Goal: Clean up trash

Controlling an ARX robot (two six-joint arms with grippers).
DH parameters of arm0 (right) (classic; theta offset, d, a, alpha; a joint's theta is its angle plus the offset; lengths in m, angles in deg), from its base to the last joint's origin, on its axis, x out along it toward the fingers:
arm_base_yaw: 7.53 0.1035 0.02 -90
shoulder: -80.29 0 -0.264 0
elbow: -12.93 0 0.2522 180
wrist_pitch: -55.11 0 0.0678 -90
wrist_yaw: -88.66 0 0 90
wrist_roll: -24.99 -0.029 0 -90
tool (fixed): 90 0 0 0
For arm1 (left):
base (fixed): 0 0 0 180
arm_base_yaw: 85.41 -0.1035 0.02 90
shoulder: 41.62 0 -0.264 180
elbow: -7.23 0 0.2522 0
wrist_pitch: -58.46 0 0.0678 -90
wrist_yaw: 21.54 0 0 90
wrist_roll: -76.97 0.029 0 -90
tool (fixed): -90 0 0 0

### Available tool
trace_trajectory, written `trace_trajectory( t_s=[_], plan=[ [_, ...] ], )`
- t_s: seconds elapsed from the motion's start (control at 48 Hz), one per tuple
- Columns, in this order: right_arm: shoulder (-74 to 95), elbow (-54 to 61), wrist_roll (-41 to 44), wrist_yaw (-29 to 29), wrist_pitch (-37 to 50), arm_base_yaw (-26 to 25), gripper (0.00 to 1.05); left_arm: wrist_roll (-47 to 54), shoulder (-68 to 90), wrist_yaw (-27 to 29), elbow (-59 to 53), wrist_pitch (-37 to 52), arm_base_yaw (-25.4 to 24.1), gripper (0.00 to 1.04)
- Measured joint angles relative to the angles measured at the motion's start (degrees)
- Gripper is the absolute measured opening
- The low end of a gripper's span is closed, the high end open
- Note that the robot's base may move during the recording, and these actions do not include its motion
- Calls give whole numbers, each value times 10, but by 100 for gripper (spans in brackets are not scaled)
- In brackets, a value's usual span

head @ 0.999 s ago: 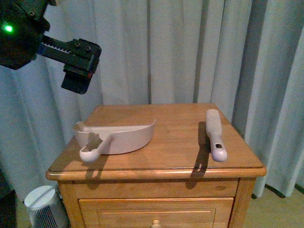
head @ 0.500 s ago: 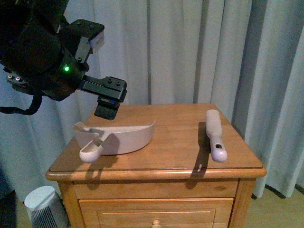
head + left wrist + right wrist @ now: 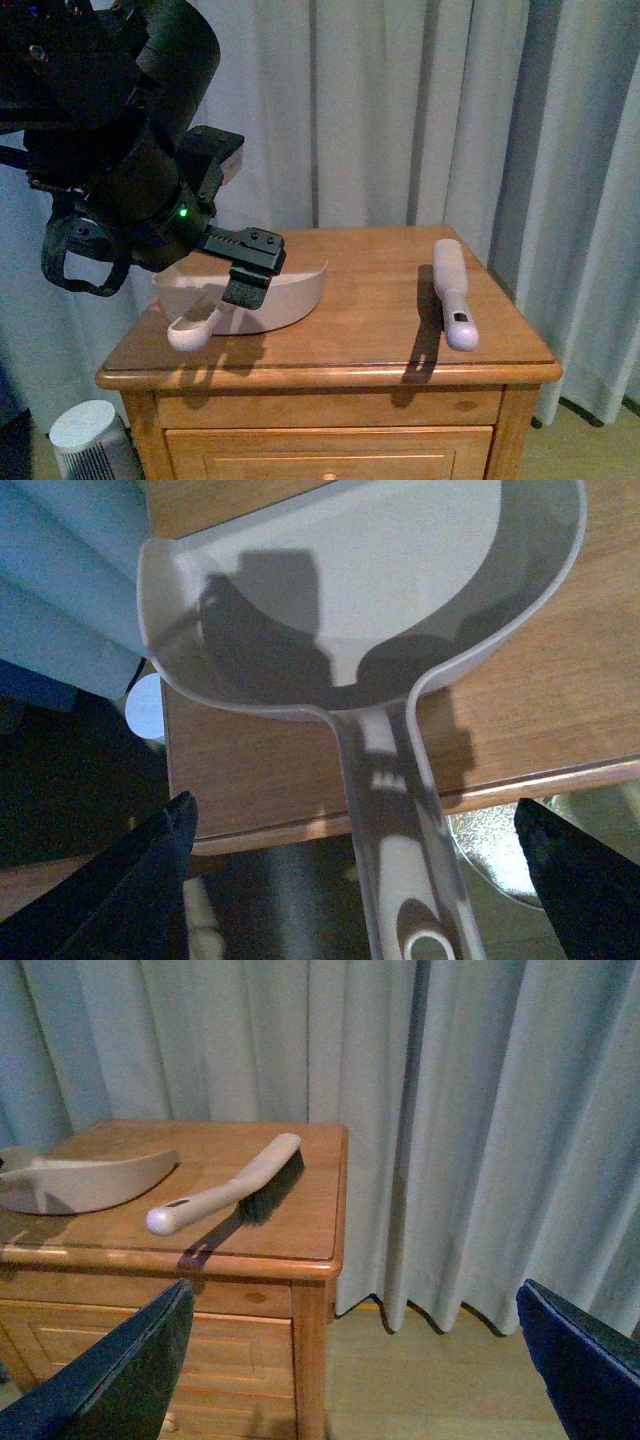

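Dustpan and brush lay well apart on the wooden table, dustpan to the left; the left end effector hovered just above the dustpan's handle, fingers spread wide, gripping nothing; the right end effector, also spread and empty, hung clear of the table on its right side, looking toward the brush; the trash could not be made out in any view.

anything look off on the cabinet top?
Dustpan handle overhangs the cabinet front edge. The pan is empty, and no paper wad shows in any view. Brush lies flat on top; nothing spilled.
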Motion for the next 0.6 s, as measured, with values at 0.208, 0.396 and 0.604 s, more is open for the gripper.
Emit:
trace_trajectory(
  t_s=[0.208, 0.396, 0.604],
  plan=[
    [0, 0, 0, 0, 0, 0, 97, -11, 24, 0, 12, -5, 0, 97],
    [0, 0, 0, 0, 0, 0, 97, -13, 39, 3, 18, -9, 0, 97],
    [0, 0, 0, 0, 0, 0, 97, -14, 48, 7, 18, -9, -6, 97]
  ],
)
